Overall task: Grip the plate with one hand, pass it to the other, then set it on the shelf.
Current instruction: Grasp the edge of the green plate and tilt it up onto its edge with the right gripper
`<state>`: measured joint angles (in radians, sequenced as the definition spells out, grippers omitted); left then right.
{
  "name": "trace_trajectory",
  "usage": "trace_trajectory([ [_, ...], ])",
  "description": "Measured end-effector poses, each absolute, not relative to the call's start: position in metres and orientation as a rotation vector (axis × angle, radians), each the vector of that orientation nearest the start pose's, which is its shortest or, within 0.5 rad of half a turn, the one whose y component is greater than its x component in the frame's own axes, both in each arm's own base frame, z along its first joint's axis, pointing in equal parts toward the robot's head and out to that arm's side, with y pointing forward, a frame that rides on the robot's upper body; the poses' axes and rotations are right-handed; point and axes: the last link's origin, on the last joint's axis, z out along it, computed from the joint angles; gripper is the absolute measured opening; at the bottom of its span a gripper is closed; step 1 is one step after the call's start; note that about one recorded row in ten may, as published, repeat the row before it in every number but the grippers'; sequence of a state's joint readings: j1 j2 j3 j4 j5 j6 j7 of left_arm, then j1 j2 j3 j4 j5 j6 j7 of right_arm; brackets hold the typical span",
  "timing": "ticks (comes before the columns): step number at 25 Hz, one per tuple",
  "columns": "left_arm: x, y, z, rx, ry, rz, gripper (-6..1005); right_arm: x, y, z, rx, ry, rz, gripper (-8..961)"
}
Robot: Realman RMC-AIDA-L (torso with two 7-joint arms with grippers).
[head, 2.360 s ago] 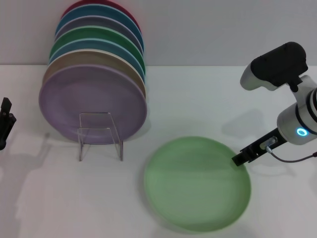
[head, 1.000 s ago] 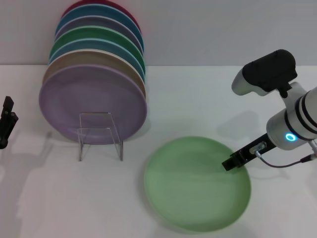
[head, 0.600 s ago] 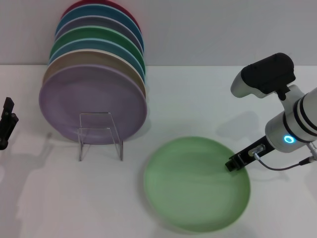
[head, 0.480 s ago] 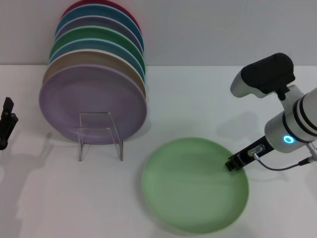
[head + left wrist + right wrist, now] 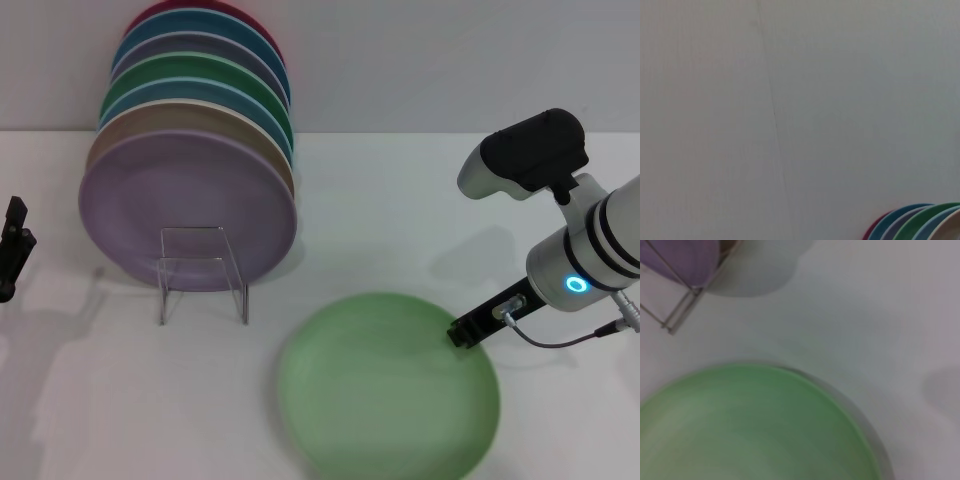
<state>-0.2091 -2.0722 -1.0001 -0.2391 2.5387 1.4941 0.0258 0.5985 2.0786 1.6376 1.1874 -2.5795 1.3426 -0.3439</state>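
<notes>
Change: round, pale mint-green matte plastic plate lies lower and further toward the robot's left than half a second ago, its near edge now cut by the picture's bottom; the black two-finger right pincer has travelled with it, staying on its right rim.
Plate position: flat on the white worktop, in front of and to the right of the rack, well apart from it.
Right pincer: on the white-and-grey right arm with black bands and a glowing blue ring light; its tip sits on the plate's rim, and the fingers are nearly shut.
Left pincer: black, parked at the far left edge, well apart from the plates; its fingers' spacing cannot be told.
Shelf: small clear see-through plate rack, a thin upright frame at its front, narrower than the plates behind it.
Rack load: upright row of round matte plates, lilac at the front, then tan, blue, darker green, greyish, blue and red.
Right wrist view: plate's raised rim and smooth shallow well up close, blurred, with a corner of the rack frame and the lilac plate.
Left wrist view: plain pale wall, with only the row's coloured plate tops in one corner.
</notes>
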Motion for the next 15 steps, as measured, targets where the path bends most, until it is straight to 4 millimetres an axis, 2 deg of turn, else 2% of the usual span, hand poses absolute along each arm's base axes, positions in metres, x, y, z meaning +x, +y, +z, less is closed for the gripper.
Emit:
trace_trajectory([
  [6,-0.33,0.259,0.009,-1.503,-0.23,-0.735,831,0.192,0.358,-0.028,-2.47,1.148,-0.326,49],
  [10,-0.33,0.259,0.011,-1.49,-0.224,-0.741,831,0.188,0.354,-0.01,-2.474,1.122,-0.197,46],
  [15,-0.328,0.259,0.013,-1.481,-0.215,-0.75,831,0.189,0.35,0.001,-2.488,1.12,-0.093,12],
])
